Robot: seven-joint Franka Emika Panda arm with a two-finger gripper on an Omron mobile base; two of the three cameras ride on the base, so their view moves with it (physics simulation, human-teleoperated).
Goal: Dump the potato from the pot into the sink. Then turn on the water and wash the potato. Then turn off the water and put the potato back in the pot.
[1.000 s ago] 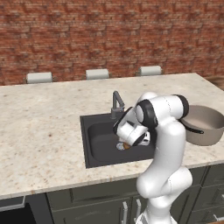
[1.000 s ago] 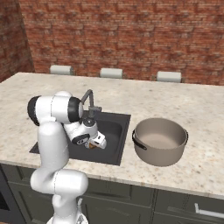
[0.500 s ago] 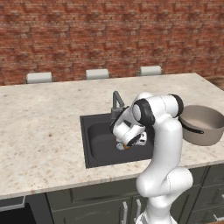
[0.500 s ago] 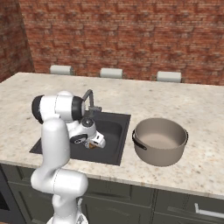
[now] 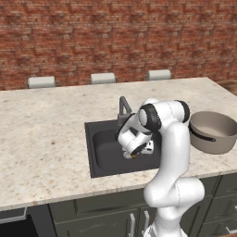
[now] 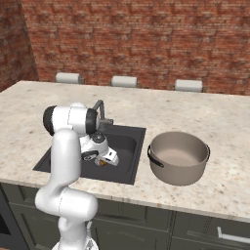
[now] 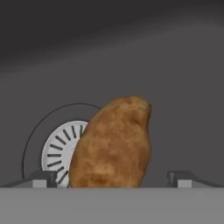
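The small oval orange-brown potato [image 7: 111, 144] lay on the floor of the square matte-black recessed sink [image 5: 99, 155], partly covering the round silver drain [image 7: 65, 151]. The white arm's two-finger gripper [image 7: 111, 178] hung low in the basin with its dark fingertips [image 7: 41, 178] spread wide on either side of the potato, gripping nothing. The wide round grey metal pot [image 6: 178, 156] stood upright on the speckled stone counter [image 5: 41, 134], just beside the sink's right edge, with the dark grey angular faucet [image 5: 124, 107] at the back edge.

The step in hand looked like picking the potato up for its return to the pot. Doing it well would mean lowering until the tips straddled the potato's thickest part, then closing gently across its short axis. A grip too near one rounded end would likely let it squirt out. A straight lift would then be needed to clear the sink rim before swinging toward the pot.
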